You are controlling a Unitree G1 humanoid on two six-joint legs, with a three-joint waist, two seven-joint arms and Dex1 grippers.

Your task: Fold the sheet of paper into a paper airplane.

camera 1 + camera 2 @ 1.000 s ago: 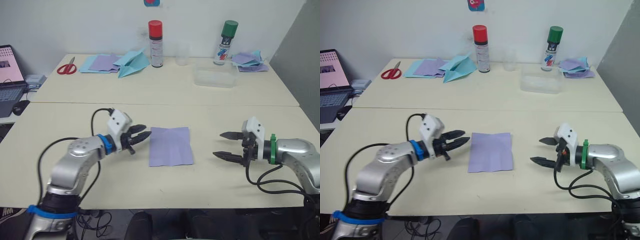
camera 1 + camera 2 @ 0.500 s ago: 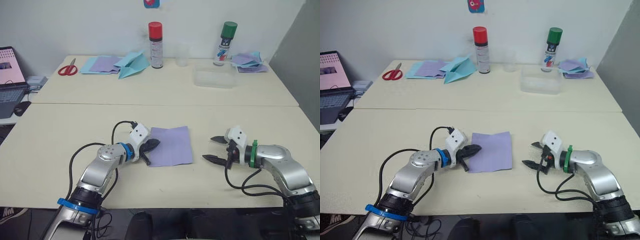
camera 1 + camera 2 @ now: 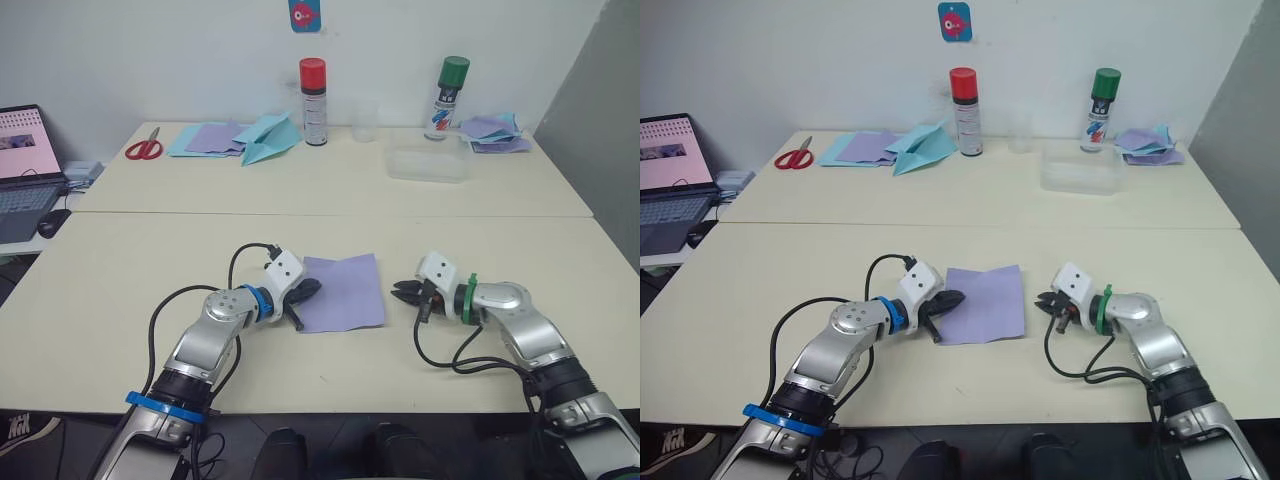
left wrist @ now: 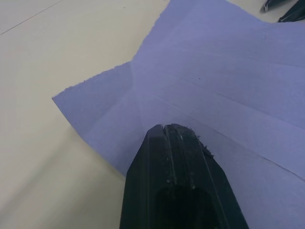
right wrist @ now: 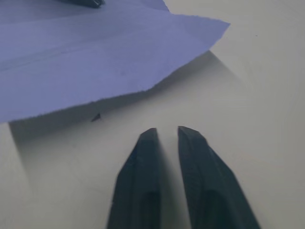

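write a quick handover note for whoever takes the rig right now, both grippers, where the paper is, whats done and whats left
Left gripper: shut, tips resting on the left edge of the sheet of paper.
Right gripper: fingers nearly closed, holding nothing, on the table just off the sheet's right edge, which lifts slightly.
Sheet: between the grippers on the near table, creased but spread open.
Done: no fold holds.
Left: every fold of the airplane.

sheet of paper (image 3: 342,291): pale lavender, roughly square, creased, lying flat and unfolded on near table, one corner slightly lifted, between the arms
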